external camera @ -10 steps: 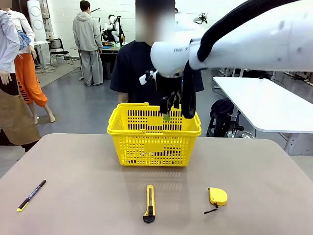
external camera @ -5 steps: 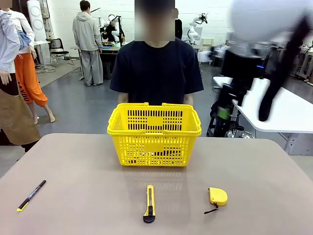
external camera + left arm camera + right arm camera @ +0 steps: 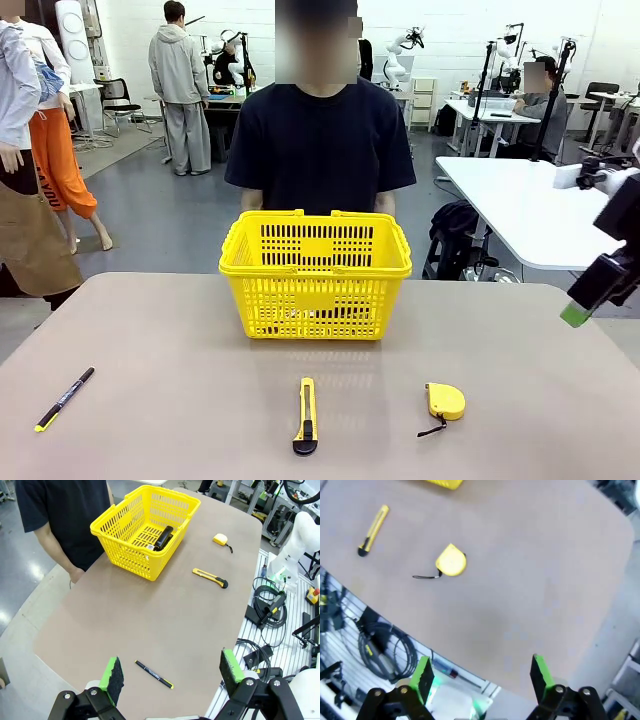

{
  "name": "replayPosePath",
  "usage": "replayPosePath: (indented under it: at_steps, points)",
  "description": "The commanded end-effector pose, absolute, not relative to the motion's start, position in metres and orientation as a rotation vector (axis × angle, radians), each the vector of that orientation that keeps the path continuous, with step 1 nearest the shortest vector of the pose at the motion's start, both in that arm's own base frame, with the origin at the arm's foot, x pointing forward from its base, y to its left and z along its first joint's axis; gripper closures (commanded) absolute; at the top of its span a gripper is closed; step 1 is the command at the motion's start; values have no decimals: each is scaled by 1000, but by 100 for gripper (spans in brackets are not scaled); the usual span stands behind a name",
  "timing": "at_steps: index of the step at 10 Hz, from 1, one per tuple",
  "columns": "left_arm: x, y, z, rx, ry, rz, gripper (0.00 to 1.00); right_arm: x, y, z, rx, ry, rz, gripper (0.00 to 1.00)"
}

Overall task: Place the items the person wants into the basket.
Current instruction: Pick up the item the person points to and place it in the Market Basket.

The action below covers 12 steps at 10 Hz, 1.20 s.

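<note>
Low in frame, front view: tape measure (image 3: 444, 400) sits on table (image 3: 180, 330) at lower right. Utility knife (image 3: 306, 415) is at lower centre, pen (image 3: 64, 398) far lower left. R gripper (image 3: 600, 285) has swung off from above the basket to the right edge, jaws wide, nothing held. L gripper (image 3: 171, 672) also wide, empty. Mid-frame: basket (image 3: 315, 262) w/ black stapler (image 3: 163, 537) inside. Person (image 3: 320, 140) stands behind. Looks like 1 drop is done; tape measure prob. next.
</note>
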<state>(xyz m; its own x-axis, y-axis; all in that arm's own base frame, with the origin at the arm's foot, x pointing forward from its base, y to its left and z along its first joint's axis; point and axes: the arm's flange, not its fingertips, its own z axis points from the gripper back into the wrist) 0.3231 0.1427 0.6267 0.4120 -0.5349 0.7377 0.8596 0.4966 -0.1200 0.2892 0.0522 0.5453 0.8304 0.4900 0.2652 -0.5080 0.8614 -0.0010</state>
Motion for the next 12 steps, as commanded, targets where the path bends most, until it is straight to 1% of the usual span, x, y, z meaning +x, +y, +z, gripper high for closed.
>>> replayPosePath:
  at_steps: [1, 3, 4, 12]
  points:
    - [323, 143, 626, -541, -698, -948, 0, 290, 53, 546, 110, -321, 507, 0]
    - [323, 143, 626, -541, -698, -948, 0, 299, 50, 550, 154, -318, 477, 0]
    - [323, 143, 626, -541, -698, -948, 0, 287, 47, 550, 79, -300, 515, 0]
    - [323, 143, 626, -541, -698, -948, 0, 287, 47, 550, 79, -300, 515, 0]
